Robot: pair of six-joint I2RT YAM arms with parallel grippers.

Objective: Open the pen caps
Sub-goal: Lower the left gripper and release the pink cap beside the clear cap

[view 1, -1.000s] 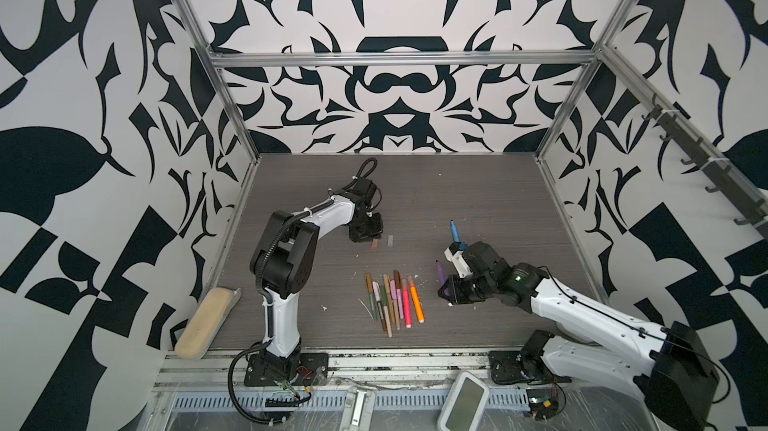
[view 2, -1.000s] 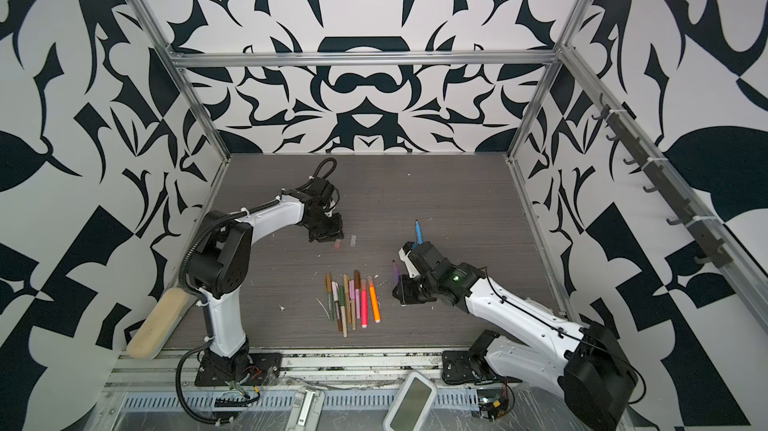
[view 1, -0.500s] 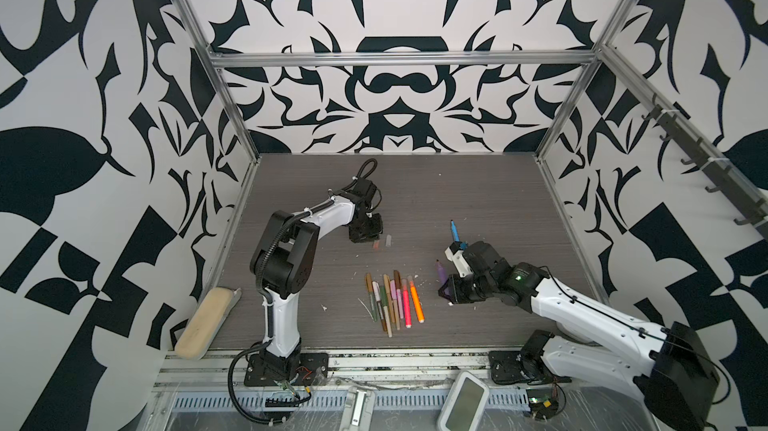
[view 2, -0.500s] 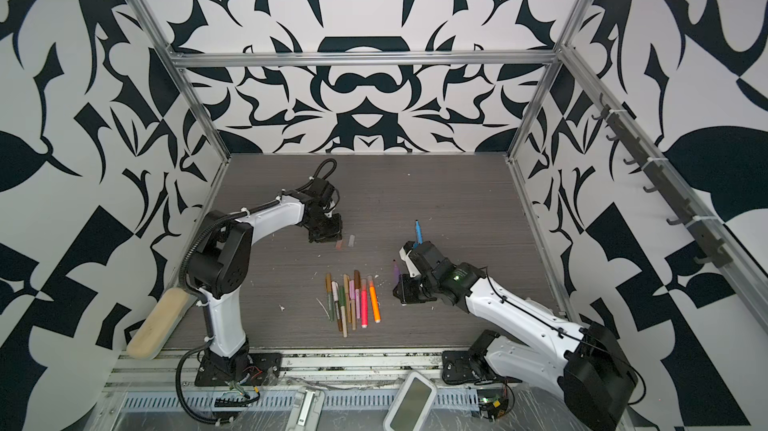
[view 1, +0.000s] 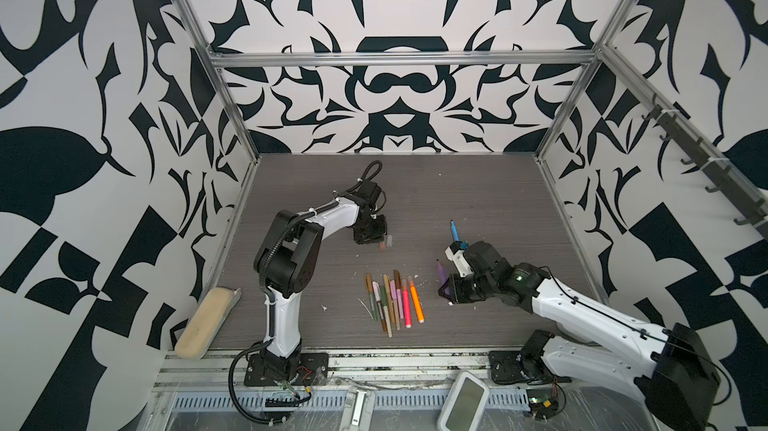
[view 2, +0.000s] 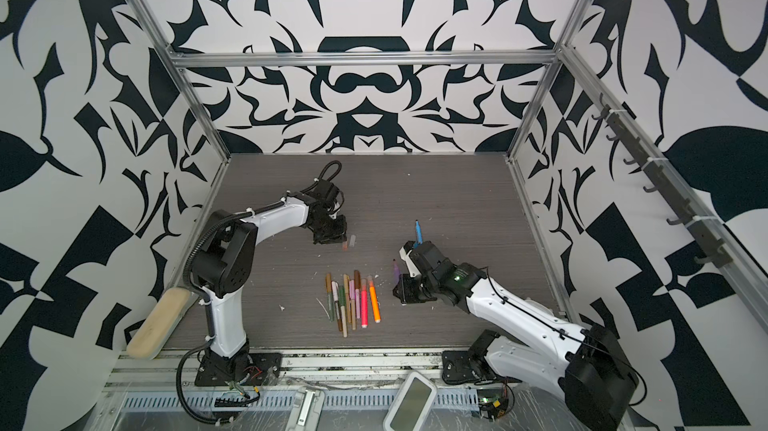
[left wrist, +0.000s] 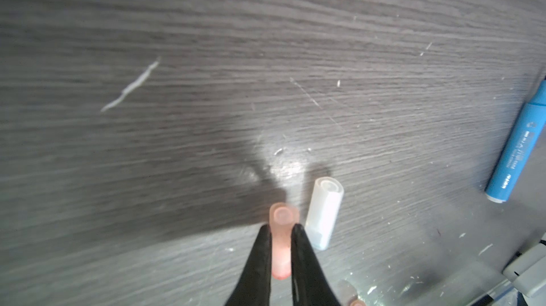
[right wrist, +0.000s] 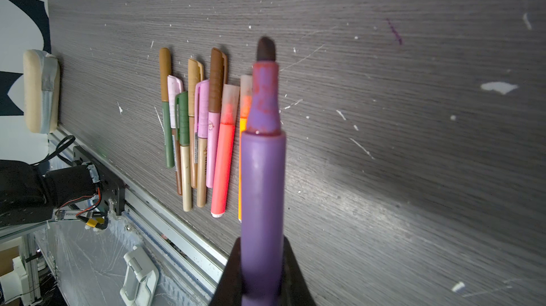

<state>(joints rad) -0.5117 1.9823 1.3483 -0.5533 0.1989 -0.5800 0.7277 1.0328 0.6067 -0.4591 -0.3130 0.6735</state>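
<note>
left gripper (left wrist: 281, 229): pinching a translucent pinkish cap (left wrist: 282, 216) close to the counter (left wrist: 177, 83)
clear cap (left wrist: 323, 213): lying on the counter just beside the pinkish one
right gripper (right wrist: 261, 248): clamped on a purple marker (right wrist: 263, 171), uncapped, tip bare
row of pens (view 1: 392, 300): side by side between the arms, caps on
blue marker (left wrist: 515, 148): well apart from both caps
</note>
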